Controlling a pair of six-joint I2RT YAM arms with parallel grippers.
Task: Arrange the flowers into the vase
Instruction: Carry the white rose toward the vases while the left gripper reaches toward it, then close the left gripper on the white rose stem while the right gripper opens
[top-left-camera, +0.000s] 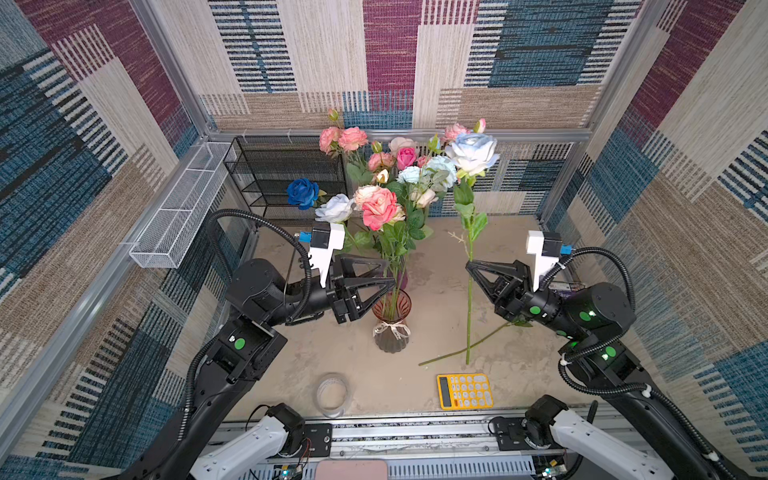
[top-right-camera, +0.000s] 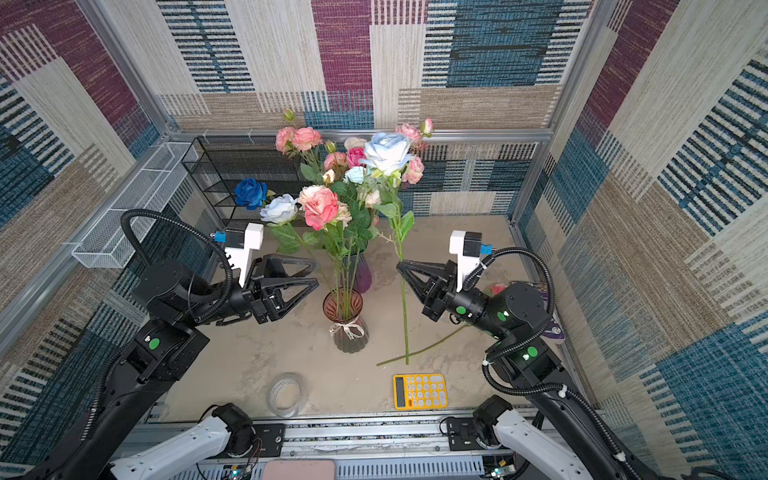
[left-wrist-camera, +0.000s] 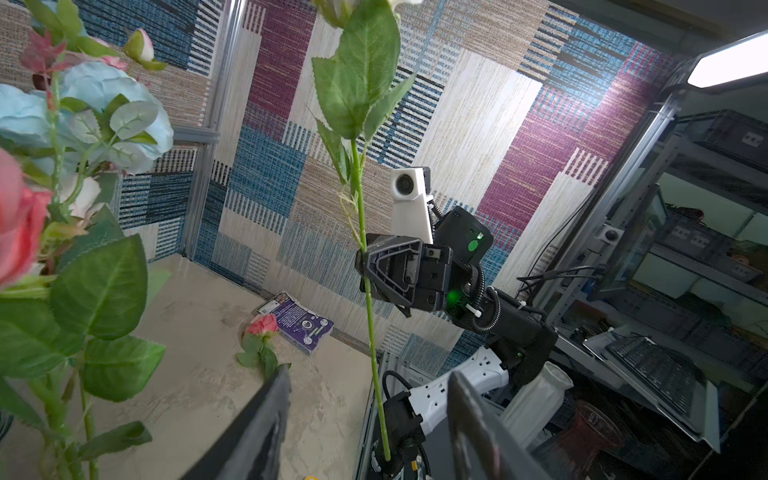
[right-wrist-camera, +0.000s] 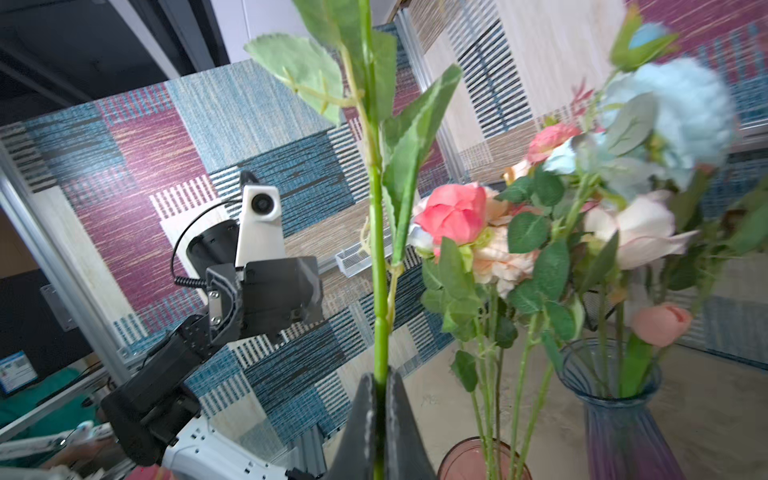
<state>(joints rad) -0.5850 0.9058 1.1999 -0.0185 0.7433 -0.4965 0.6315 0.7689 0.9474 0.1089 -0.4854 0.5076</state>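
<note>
- Just left of the red vase (top-left-camera: 390, 337): left gripper (top-left-camera: 391, 275), fingers (left-wrist-camera: 266, 419) apart, nothing between them, tips close to the stems rising from the vase's mouth.
- Risk here: a brush against those stems, enough to tip the vase or drag a stem out, if swung sideways without backing off first.
- In and above the vase: most of the flowers (top-left-camera: 379, 210), a leaning, top-heavy bunch of pink, peach, white and blue blooms, with more in a purple vase (right-wrist-camera: 619, 419) just behind.
- Risk here: crowded mouth, little free room for one more stem. A push from above likely to shove the bunch over or catch on the rim.
- Right of the vase, apart from it: white rose (top-left-camera: 473, 153), upright, bloom up, stem clamped about halfway down.
- Lower end of that stem apparently hanging below the height of the vase's rim. Needs a good lift before crossing over, otherwise a knock against the glass wall.
- Leaves on that stem near the bunch's outer leaves, so snagging likely on the way in.
- Thin, smooth stem in a narrow pinch: apt to swing or slip under the heavy bloom.
- Farther right of the vase: right gripper (top-left-camera: 470, 266), fingers closed tight on the white rose's stem.
- Far right of the vase, on the table (top-left-camera: 395, 374): pink rose (left-wrist-camera: 262, 325) lying flat, stem running under the right arm toward the vase's front. Easy to sweep aside or pin with a low arm move.
</note>
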